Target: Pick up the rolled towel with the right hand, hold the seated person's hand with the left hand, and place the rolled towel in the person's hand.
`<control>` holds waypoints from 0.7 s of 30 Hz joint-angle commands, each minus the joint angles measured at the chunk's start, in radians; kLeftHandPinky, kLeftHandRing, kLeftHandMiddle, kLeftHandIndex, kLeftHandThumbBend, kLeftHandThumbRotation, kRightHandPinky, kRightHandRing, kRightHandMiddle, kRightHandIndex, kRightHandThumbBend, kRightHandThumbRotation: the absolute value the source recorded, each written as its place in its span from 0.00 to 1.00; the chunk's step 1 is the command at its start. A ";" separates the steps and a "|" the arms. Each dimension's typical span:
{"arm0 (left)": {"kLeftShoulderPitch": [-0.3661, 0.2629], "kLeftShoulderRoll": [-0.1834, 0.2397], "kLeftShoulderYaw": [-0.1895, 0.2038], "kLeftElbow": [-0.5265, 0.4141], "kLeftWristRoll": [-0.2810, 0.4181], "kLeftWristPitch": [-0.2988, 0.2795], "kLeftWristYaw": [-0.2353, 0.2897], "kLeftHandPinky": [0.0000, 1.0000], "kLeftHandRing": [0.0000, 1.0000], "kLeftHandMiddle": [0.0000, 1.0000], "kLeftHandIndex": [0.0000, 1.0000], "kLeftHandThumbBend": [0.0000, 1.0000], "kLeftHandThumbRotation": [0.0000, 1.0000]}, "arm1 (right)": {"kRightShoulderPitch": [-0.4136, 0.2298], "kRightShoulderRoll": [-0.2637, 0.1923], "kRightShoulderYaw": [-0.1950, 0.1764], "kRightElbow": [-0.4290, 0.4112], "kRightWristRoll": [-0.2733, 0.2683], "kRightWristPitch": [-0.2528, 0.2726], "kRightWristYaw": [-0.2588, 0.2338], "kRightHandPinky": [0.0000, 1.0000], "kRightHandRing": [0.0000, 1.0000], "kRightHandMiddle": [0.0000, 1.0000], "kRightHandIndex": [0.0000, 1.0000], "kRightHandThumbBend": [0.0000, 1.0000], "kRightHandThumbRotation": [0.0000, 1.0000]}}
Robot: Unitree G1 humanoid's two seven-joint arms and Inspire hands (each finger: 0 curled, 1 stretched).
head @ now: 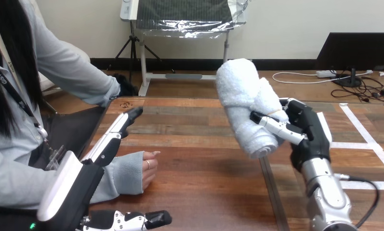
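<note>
Open-fingered left hand point(90, 179) should cradle the person's resting hand point(149, 168) before the right hand point(308, 129) lowers its gripped fluffy white rolled towel point(240, 91).

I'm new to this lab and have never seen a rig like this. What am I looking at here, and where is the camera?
This is a single picture from a camera on a humanoid robot's head, looking forward and down over a wooden table. The black-and-white machine hands are the robot's own.

Its right hand, at the view's right, has its fingers curled round a white rolled towel and holds it up off the table.

Its left hand, at the view's left, is open with straight fingers. It is beside the sleeve of a person seated at that side, not gripping it.

The person's hand rests on the table, loosely curled.
</note>
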 commanded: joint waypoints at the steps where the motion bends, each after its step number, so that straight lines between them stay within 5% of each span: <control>1: -0.034 0.020 0.050 -0.070 0.060 0.023 0.037 0.85 0.91 0.94 0.93 1.00 0.47 | -0.040 0.027 -0.034 -0.085 0.046 -0.060 0.047 0.32 0.37 0.46 0.44 0.71 0.00; 12: -0.054 0.060 0.109 -0.138 0.175 0.148 0.049 0.81 0.86 0.89 0.89 1.00 0.38 | -0.003 0.063 -0.051 -0.112 0.087 -0.101 0.115 0.31 0.37 0.46 0.44 0.68 0.00; 21: -0.092 0.133 0.124 -0.133 0.186 0.198 0.035 0.81 0.85 0.88 0.88 1.00 0.32 | 0.028 0.085 -0.055 -0.130 0.104 -0.130 0.156 0.30 0.37 0.45 0.44 0.65 0.00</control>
